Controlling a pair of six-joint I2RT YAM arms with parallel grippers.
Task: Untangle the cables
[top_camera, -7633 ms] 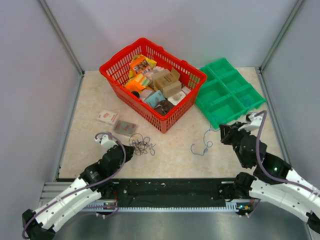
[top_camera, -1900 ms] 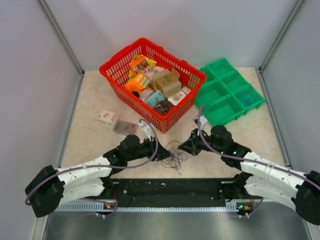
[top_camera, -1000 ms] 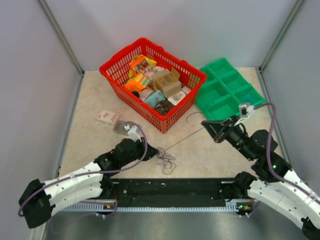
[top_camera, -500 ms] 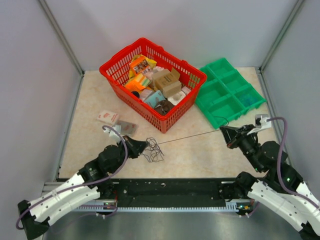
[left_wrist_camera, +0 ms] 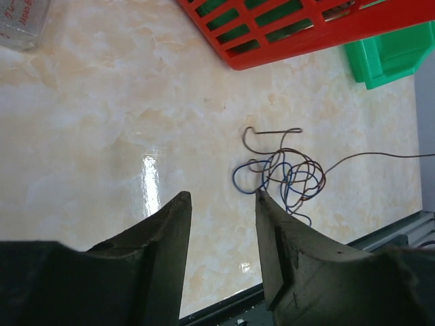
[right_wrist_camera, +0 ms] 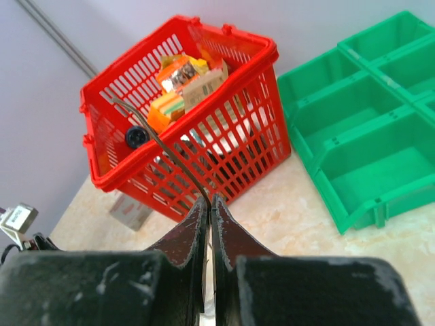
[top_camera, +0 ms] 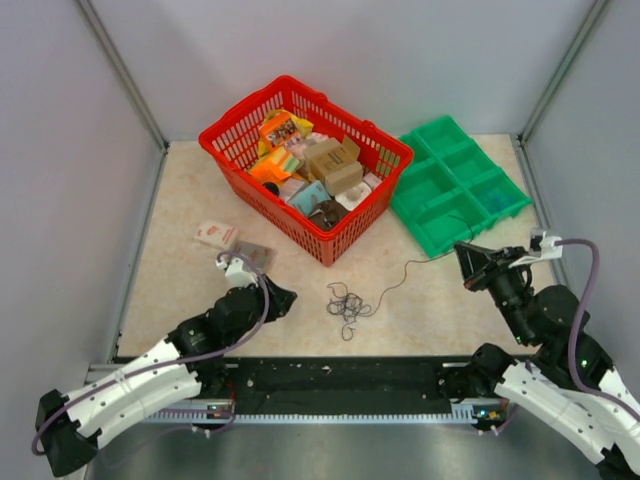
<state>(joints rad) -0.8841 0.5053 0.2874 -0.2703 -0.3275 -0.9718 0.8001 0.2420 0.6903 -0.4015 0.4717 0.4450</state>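
Note:
The cables [top_camera: 345,303] lie in a small dark and blue tangle on the table, right of my left gripper [top_camera: 287,298]. In the left wrist view that gripper [left_wrist_camera: 221,197] is open and empty, with the cables [left_wrist_camera: 285,175] just beyond its right fingertip. One thin strand [top_camera: 405,270] runs slack from the tangle to my right gripper [top_camera: 463,251]. The right gripper [right_wrist_camera: 209,200] is shut on this strand, whose free end [right_wrist_camera: 160,141] curves up and left from the tips.
A red basket [top_camera: 365,215] full of small boxes stands at the back centre, with a green compartment tray [top_camera: 455,215] to its right. Two small flat packs [top_camera: 215,233] [top_camera: 250,255] lie left of the basket, near the left arm.
My left gripper has opened and let go of the tangle. The tangle has shifted right on the table and the taut strand has gone slack. The right gripper has drawn a little further right.

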